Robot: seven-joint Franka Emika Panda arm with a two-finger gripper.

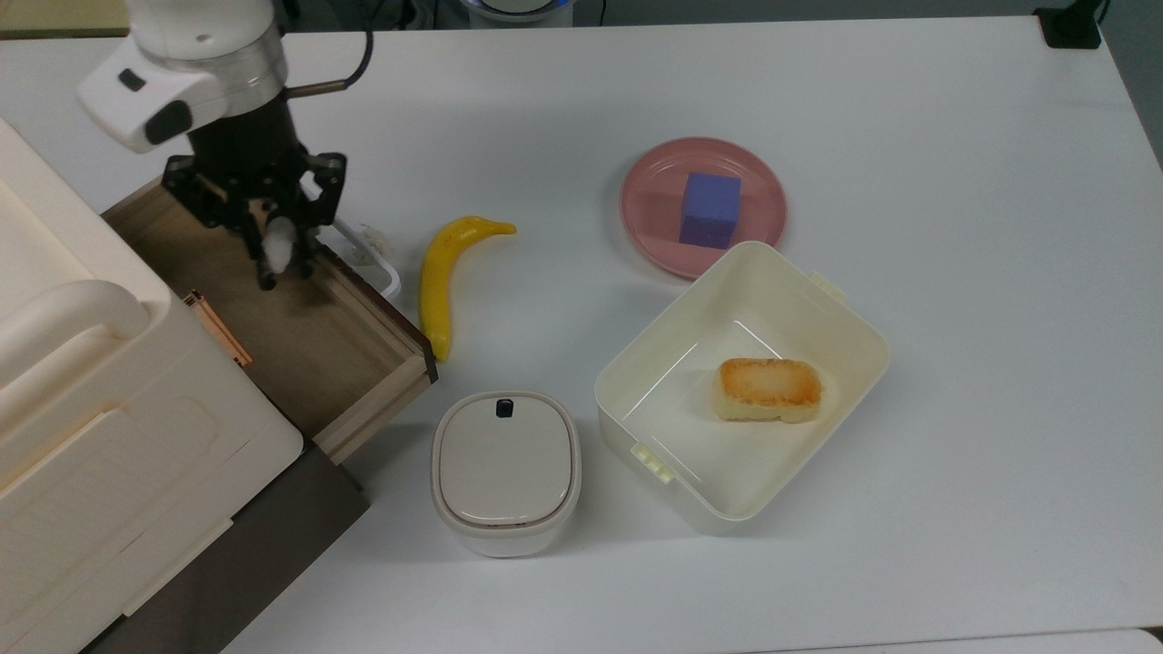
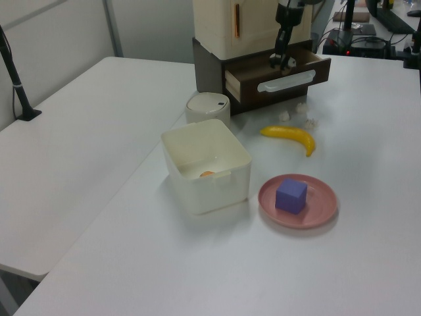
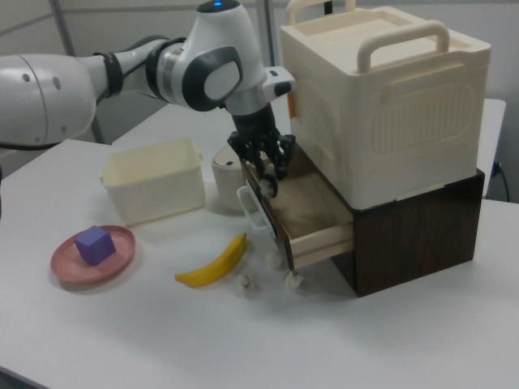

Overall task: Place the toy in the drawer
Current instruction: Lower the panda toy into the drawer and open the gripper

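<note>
Hanging over the open drawer (image 1: pixel 300 336), the gripper (image 1: pixel 278 259) clamps the toy (image 1: pixel 278 241).

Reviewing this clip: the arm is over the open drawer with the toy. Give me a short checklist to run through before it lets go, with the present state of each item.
1. Toy held between the fingers of the gripper: ok.
2. Drawer pulled open, wooden floor exposed: ok.
3. Gripper over the drawer's inside, past the dark front edge and white handle, in the top view: ok.
4. Drawer floor under the toy free of other things: ok.
5. Height of the toy above the drawer floor low enough for a gentle drop: cannot tell.
6. Banana lying on the table outside the drawer, away from the gripper: ok.
</note>
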